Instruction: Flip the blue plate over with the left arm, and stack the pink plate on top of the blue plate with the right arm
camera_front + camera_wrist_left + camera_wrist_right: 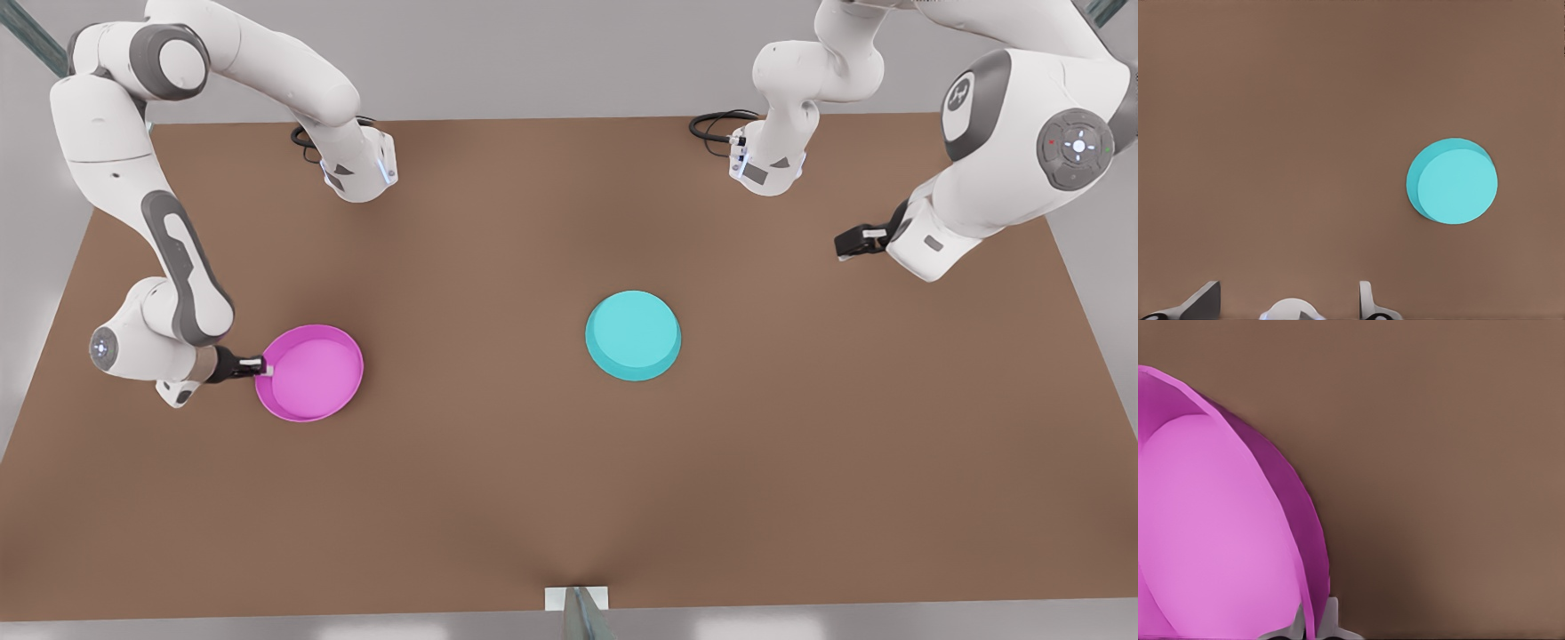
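Right gripper (264, 364), jaws closed on the rim of the glossy magenta-pink round plate (311, 373); rigid, light, likely slippery. Left gripper (840, 246) open, well apart from the inverted cyan plate (633, 333) mid-surface (533, 480).

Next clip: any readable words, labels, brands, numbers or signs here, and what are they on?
No readable text.
Blue plate: plain.
Pink plate, rim gripped by the right tool: plain.
Arm by the left tool has a small emblem, too small to read, and a button pad with no letters.
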Tool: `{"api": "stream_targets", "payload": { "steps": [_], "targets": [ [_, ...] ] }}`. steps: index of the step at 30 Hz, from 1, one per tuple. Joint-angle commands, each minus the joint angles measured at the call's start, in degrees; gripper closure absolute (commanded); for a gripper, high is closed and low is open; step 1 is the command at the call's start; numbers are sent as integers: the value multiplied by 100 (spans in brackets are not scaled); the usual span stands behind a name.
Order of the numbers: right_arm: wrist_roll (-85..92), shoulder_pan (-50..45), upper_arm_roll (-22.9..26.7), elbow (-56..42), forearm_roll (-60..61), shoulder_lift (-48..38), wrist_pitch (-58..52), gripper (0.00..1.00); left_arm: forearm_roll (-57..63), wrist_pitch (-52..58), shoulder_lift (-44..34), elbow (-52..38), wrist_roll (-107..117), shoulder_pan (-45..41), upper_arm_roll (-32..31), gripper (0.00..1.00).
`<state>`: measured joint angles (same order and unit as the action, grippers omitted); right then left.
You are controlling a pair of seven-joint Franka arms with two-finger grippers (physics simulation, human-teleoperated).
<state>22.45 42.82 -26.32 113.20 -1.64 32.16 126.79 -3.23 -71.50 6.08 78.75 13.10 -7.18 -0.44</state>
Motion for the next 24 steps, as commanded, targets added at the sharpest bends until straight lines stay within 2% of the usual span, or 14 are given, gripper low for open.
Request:
{"api": "stream_targets", "payload": {
  "steps": [1,4,13,24],
  "targets": [
    [-39,7,-14,1,-39,-8,-40,79,15,4,-2,0,-1,7,0,0],
    [-110,34,-31,-8,23,-96,-277,79,15,4,-2,0,8,7,9,0],
    [-329,377,-602,-70,392,-149,-532,79,15,4,-2,0,8,7,9,0],
    [-1024,-748,-726,-140,1280,-377,-444,79,-2,-22,-2,9,-1,24,26,0]
  ]
}}
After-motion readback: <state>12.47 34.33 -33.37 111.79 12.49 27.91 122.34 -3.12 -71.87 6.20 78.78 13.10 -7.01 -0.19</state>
